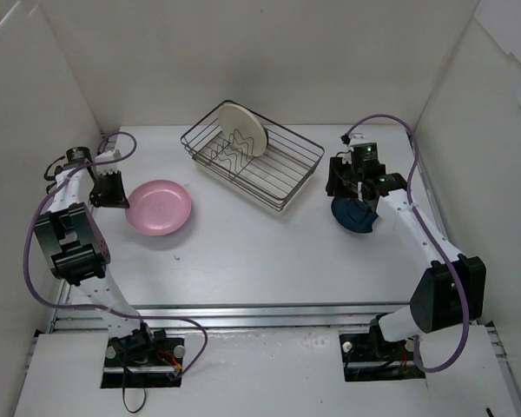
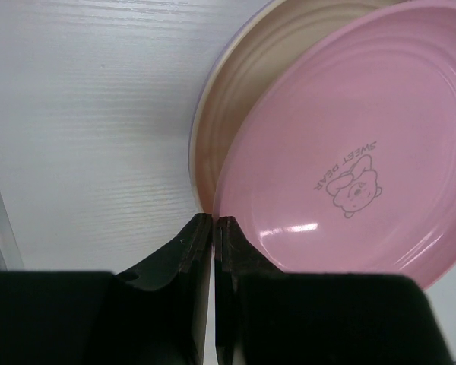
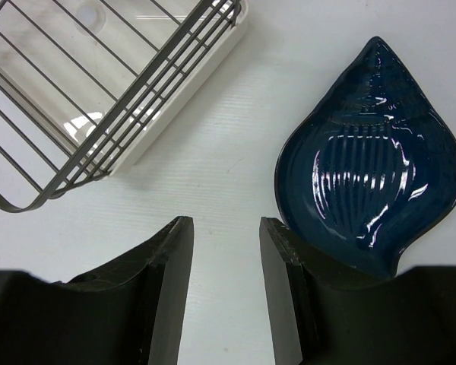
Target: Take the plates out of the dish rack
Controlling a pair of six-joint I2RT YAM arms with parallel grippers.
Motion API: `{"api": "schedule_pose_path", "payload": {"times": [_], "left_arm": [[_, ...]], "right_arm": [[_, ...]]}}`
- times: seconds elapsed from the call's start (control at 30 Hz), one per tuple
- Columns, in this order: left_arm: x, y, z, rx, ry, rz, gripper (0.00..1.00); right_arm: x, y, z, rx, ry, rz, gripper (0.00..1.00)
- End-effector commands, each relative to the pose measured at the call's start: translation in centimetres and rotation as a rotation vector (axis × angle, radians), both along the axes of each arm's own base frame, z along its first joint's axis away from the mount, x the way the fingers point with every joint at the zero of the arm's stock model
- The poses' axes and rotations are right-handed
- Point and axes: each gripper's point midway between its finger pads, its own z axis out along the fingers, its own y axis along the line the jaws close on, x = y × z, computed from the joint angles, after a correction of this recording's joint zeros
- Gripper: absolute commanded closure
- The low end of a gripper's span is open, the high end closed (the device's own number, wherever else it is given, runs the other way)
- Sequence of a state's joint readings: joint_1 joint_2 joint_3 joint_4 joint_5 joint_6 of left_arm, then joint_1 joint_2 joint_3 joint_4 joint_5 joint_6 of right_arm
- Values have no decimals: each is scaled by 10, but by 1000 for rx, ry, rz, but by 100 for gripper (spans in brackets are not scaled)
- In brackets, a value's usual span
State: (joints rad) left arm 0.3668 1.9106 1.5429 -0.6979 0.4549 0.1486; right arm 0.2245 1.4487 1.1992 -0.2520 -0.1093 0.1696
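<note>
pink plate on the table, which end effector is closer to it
Left. The left end effector is shut right at the pink plate's left rim. The right end effector is far across the table, open beside the dark blue plate.

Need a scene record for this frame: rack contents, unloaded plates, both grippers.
rack: dish rack, back centre of the table
in rack: one cream plate, standing on edge in the divider
out, left side: pink plate, resting on a cream-coloured plate
out, right side: dark blue shell-shaped plate, flat on the table beside the rack
left gripper: shut on the pink plate's edge
right gripper: open, nothing between the fingers, blue plate just beside them
</note>
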Motion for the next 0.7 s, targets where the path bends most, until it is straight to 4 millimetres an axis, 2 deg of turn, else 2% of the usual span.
{"api": "schedule_pose_path", "payload": {"times": [0.0, 0.37, 0.5, 0.67], "left_arm": [[22, 7, 36, 16, -123, 7, 100], [27, 4, 22, -23, -104, 19, 100], [29, 12, 11, 6, -83, 34, 100], [32, 17, 9, 3, -83, 54, 100]], "right_arm": [[10, 3, 23, -6, -68, 8, 59], [9, 7, 23, -8, -62, 18, 59], [9, 6, 23, -16, -60, 17, 59], [7, 6, 24, -22, -58, 23, 59]]}}
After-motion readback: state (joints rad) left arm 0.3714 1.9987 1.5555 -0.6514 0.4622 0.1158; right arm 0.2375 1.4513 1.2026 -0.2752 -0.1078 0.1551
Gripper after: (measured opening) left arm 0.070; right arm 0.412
